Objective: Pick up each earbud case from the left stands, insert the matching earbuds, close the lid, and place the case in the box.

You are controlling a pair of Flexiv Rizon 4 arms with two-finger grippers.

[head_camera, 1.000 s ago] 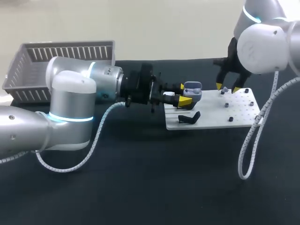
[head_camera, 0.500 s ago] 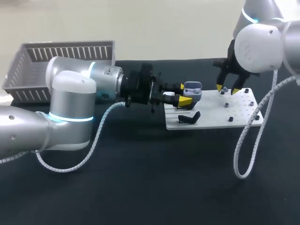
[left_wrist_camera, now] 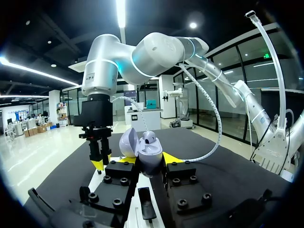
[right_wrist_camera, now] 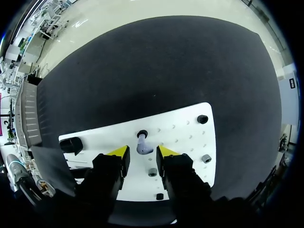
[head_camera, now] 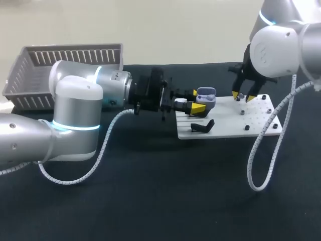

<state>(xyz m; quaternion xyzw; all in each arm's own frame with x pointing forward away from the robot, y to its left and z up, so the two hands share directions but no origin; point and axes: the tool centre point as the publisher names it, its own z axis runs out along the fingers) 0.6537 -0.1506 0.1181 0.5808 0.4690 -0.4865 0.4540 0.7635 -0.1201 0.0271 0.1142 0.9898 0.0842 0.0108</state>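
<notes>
The left gripper (head_camera: 196, 103) is clamped on the open earbud case (head_camera: 206, 95). Both yellow tips press its lower body from two sides, and it is held above the left end of the white board (head_camera: 225, 129). In the left wrist view the case (left_wrist_camera: 145, 153) sits upright between the fingers with its lid swung up and one earbud socket facing upward.

The right gripper (head_camera: 243, 96) hangs over the far part of the board, to the right of the case. Its fingers are parted and hold nothing. In the right wrist view they (right_wrist_camera: 142, 152) straddle a pale earbud (right_wrist_camera: 142, 144) standing on a dark holder, with a clear gap on each side. The slatted box (head_camera: 60, 65) stands at the far left of the table, well apart from all this.

The step in hand looks like picking that earbud.

- Keep the earbud centred between the yellow tips and come straight down, so neither finger nudges it off its holder first.
- Close slowly, since the earbud is small and smooth and could pop out sideways.
- Lift vertically until it is clear of the holder and the black pegs (right_wrist_camera: 203, 118) nearby, then travel left.
- Have the left arm keep the case level with its opening up, so the right arm has a steady target.
</notes>
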